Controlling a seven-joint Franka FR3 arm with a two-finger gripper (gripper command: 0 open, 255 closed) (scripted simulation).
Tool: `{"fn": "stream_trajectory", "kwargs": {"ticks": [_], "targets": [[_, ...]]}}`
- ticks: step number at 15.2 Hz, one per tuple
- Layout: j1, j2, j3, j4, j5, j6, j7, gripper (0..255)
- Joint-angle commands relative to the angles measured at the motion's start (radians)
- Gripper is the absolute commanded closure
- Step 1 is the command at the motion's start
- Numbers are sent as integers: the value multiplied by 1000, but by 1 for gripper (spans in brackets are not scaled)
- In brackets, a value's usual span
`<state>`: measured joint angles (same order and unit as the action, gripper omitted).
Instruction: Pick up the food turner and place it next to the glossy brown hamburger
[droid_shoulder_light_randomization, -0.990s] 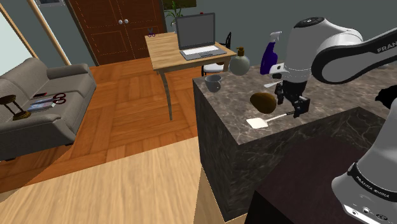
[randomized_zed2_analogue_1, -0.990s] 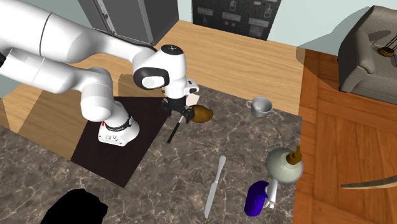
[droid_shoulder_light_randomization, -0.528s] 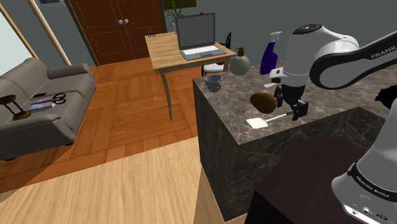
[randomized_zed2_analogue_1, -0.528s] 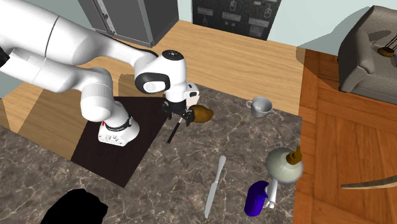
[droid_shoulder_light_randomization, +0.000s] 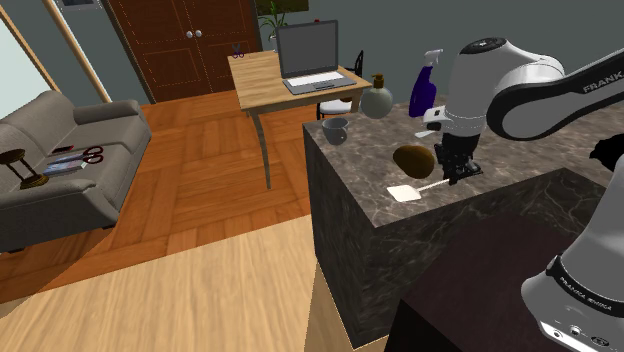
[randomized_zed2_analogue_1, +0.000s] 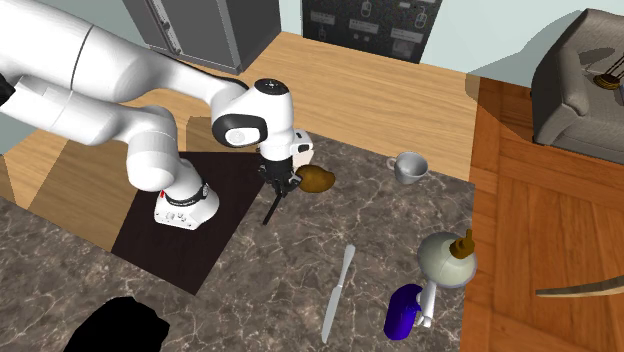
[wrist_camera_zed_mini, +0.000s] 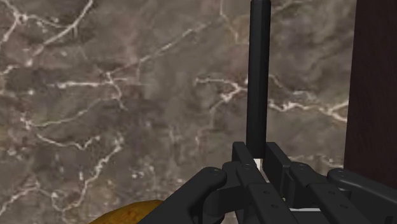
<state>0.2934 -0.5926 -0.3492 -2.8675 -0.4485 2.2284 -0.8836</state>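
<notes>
Tool (wrist_camera_zed_mini: 259, 159) clenched on the food turner (wrist_camera_zed_mini: 259, 76) handle — brown hamburger (droid_shoulder_light_randomization: 412, 158) just beside, on veined counter (wrist_camera_zed_mini: 95, 95).

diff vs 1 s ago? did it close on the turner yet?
Yes. The gripper, open around the handle a second ago, has shut on the food turner by its black handle. The turner still lies on the counter, not lifted. The hamburger, cup and knife are unchanged.

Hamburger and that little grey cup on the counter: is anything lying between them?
No. In the second exterior view the stretch of marble counter between the hamburger and the cup is bare.
</notes>
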Motion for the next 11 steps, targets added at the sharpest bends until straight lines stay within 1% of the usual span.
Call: {"fn": "stream_trajectory", "kwargs": {"ticks": [1, 5, 11], "targets": [[0, 0, 0, 0, 0, 0, 0, 255], [0, 0, 0, 0, 0, 0, 0, 255], [7, -67, 20, 44, 27, -110, -19, 255]]}}
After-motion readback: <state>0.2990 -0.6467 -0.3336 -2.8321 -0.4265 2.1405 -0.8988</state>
